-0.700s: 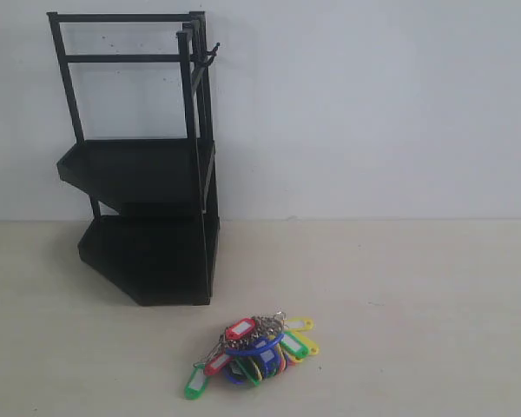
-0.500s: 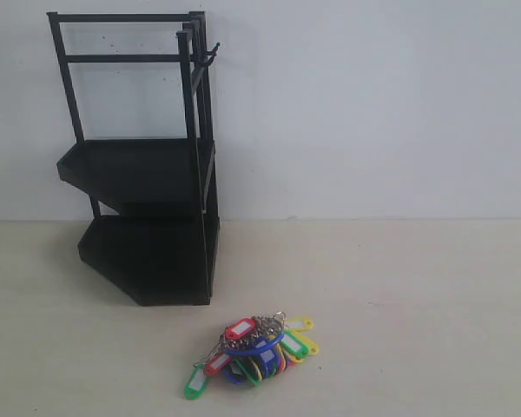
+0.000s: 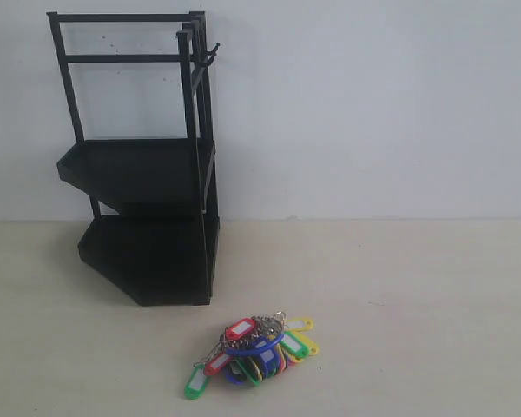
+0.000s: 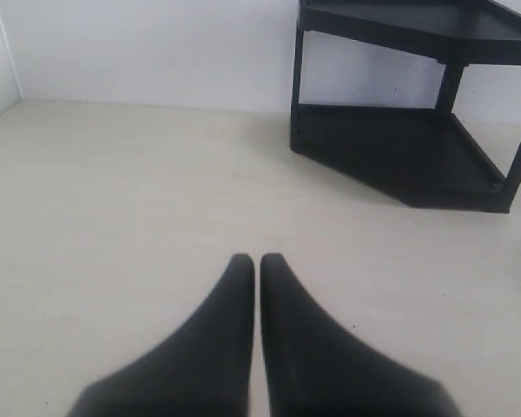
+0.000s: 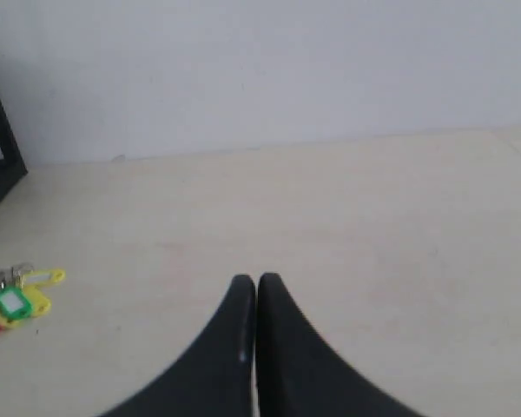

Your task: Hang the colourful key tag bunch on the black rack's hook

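The key bunch [image 3: 256, 347] lies on the table [image 3: 434, 295] just in front of the rack [image 3: 148, 174], well below its hook [image 3: 210, 54]; the left gripper [image 4: 257, 261] and right gripper [image 5: 256, 280] are pinched together and empty, likely because pickup has not begun

Pale tabletop [image 3: 417, 304], black rack [image 3: 148, 217] standing, colourful key tag bunch [image 3: 256, 347] lying nearby

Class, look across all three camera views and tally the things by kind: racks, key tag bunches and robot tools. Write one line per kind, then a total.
Racks: 1, the black rack
Key tag bunches: 1, the colourful key tag bunch
Tools: 2, the left tool and the right tool
Total: 4
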